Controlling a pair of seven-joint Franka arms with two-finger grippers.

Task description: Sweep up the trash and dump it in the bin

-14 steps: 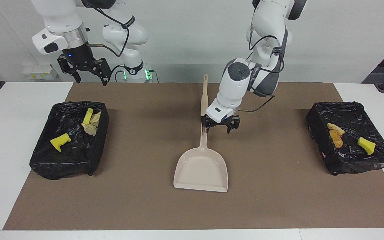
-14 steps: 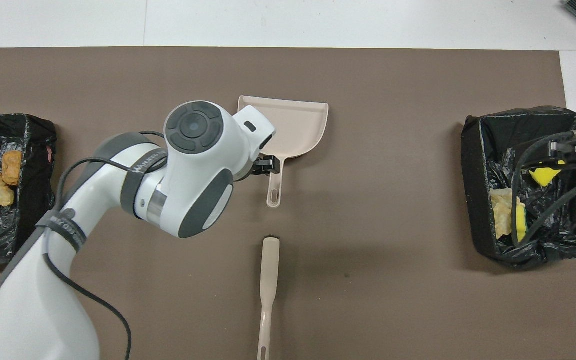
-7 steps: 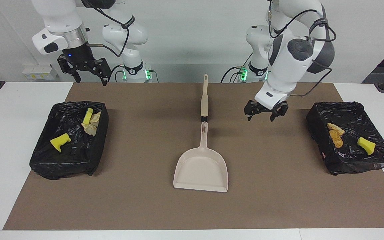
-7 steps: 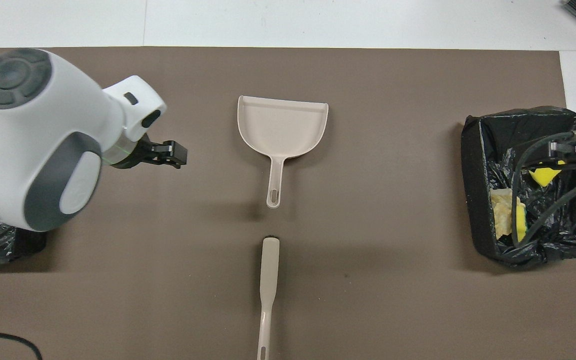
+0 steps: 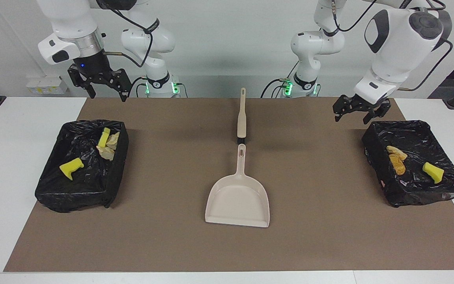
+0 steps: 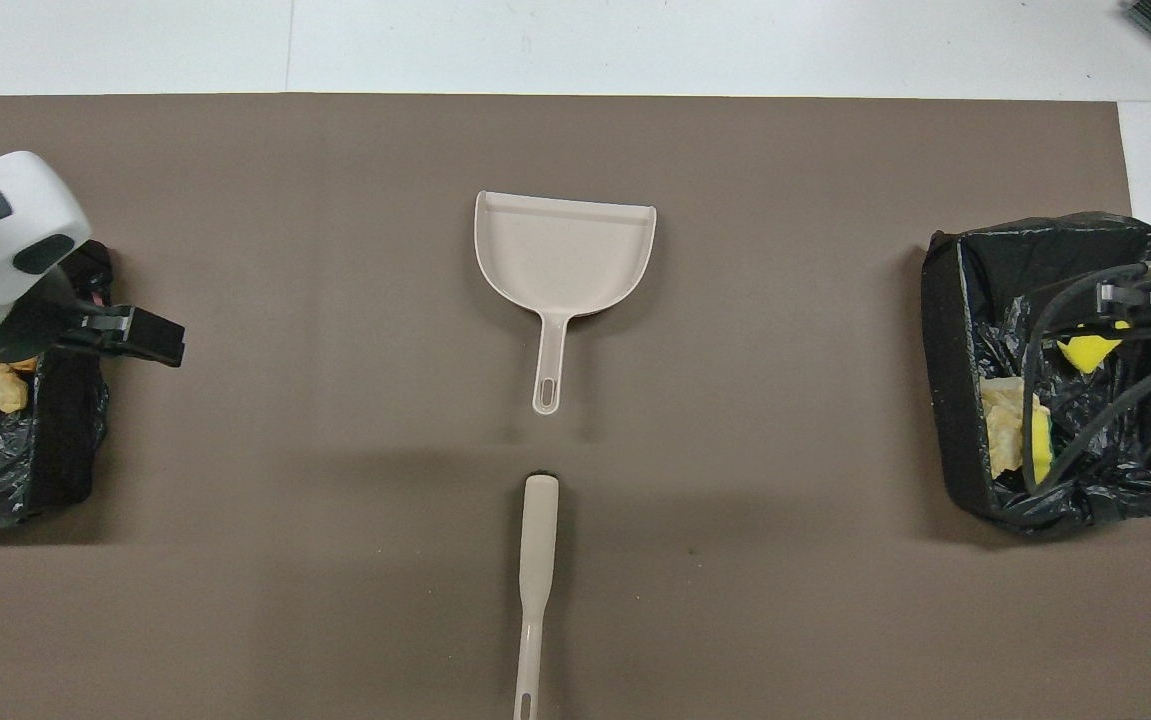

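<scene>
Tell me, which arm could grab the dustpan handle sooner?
Probably left, narrowly. The left gripper hangs open high over the mat beside its bin; the right gripper waits open, higher up. The dustpan lies midway, untouched.

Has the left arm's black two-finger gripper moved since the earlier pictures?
Yes. The left gripper has left the beige plastic dustpan's handle and swung up to the black-lined bin at the left arm's end.
</scene>
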